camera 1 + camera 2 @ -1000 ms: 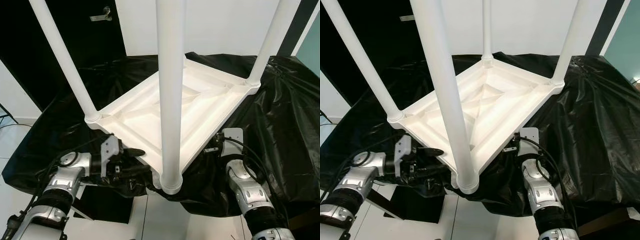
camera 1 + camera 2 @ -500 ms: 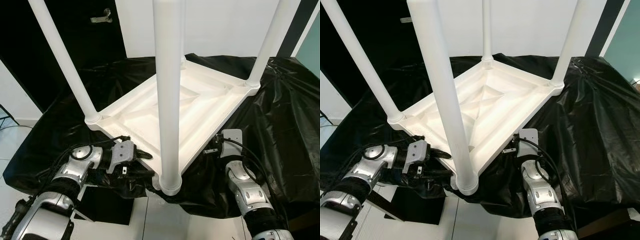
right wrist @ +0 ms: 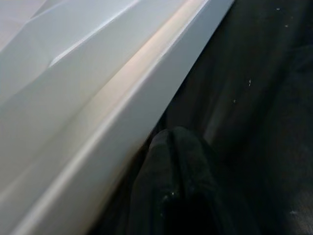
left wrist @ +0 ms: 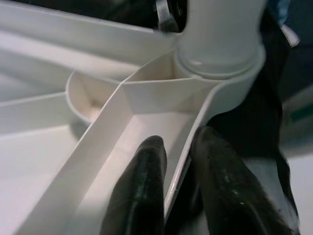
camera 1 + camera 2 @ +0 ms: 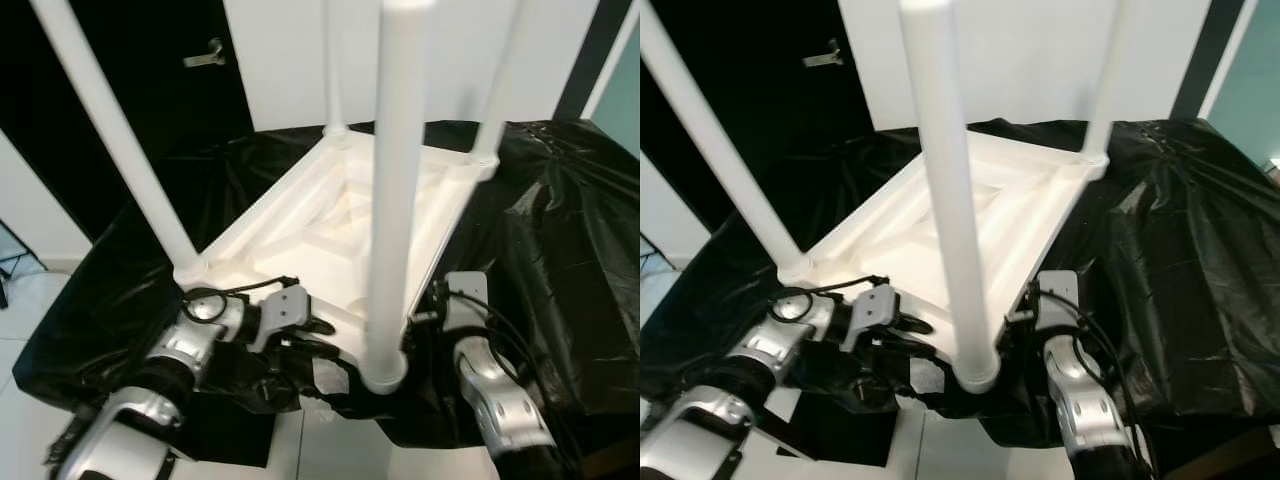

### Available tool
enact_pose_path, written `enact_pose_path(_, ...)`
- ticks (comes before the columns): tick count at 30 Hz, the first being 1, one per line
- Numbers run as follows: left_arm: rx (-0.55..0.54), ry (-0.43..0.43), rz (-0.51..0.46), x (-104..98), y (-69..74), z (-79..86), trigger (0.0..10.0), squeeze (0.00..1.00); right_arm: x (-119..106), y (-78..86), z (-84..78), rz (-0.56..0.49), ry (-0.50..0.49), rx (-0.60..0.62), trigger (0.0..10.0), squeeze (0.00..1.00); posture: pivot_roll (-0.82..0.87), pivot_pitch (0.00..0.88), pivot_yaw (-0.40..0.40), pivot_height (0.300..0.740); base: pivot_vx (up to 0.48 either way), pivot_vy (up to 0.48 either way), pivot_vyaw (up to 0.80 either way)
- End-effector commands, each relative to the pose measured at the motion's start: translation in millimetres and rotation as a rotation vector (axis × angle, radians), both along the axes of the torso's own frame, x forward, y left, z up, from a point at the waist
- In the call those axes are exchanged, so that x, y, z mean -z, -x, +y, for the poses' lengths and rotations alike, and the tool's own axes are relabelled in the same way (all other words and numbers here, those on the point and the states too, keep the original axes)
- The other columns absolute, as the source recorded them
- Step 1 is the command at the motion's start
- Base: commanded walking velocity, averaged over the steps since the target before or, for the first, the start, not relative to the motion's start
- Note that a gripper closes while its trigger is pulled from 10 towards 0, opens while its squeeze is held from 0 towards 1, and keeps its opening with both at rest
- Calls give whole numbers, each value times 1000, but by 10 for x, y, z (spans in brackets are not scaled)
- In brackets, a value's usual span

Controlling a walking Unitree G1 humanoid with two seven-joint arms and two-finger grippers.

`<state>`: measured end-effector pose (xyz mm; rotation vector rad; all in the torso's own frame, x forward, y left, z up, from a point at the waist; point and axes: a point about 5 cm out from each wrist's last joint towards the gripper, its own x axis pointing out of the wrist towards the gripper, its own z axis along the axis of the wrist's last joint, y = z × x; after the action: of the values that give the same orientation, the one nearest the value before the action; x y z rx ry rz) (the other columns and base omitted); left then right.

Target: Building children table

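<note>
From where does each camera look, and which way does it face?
Eye views: on the head, looking down at the upturned table on black sheeting; both arms show.
Left wrist: along the left hand, its fingers astride the table's rim beside the near leg.
Right wrist: along the right hand, beside the rim.
All share the table.

No readable text, labels, brands, numbers or signs anywhere; white table [image 5: 330, 215] plastic is plain, legs unmarked; black sheet [image 5: 570, 240] is blank; a small greenish patch at the edge of the left wrist view is too blurred to tell whether it carries print; door handle [image 5: 205, 56] carries no marking.
</note>
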<state>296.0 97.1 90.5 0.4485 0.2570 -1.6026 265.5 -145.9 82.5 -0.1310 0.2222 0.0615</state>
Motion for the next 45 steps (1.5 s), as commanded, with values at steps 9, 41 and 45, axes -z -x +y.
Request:
enact_pose_path(9,-537,-41,84,515,-18,-225,0,0,-305,103,-132,-88,49,64,10000,0,-185,18,82,740,0,0,0)
enact_pose_path(41,-742,-2,44,450,-187,-477,0,0,-402,1013,-418,-105,185,285,10000,0,-265,25,110,740,0,0,0)
enact_pose_path(45,-755,2,45,441,-201,-472,0,0,-431,1028,-301,-100,136,186,10000,0,-259,22,109,740,0,0,0)
